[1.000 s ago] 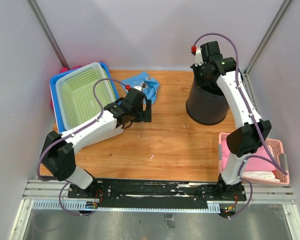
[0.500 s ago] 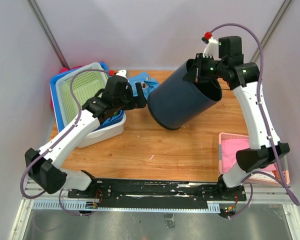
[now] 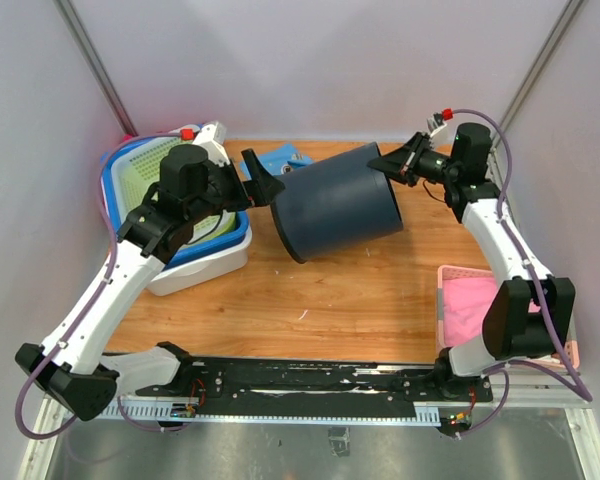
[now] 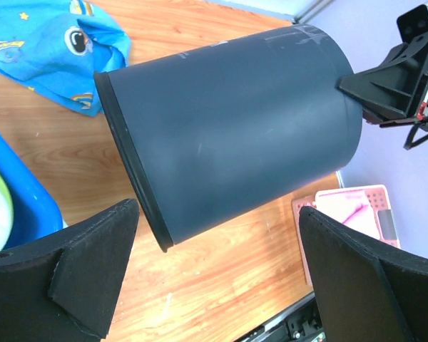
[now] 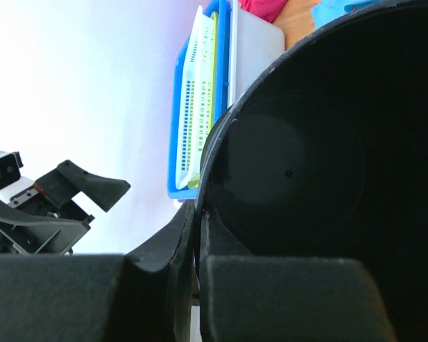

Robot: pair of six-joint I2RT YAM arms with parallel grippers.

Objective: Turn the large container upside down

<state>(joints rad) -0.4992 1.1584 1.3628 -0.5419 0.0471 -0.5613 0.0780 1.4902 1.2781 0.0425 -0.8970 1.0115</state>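
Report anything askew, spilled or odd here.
The large container is tipped sideways, neither upright nor inverted. The right claw pinches its rim, and its base points toward the open left claw. A blue cloth lies crumpled behind it. Nothing looks spilled or damaged.

Wooden tabletop [image 3: 330,300] lies open before the sideways dark blue plastic bucket [image 3: 335,205]. A blue plastic tub [image 3: 235,236] blocks the left, a pink plastic basket [image 3: 443,305] the right.
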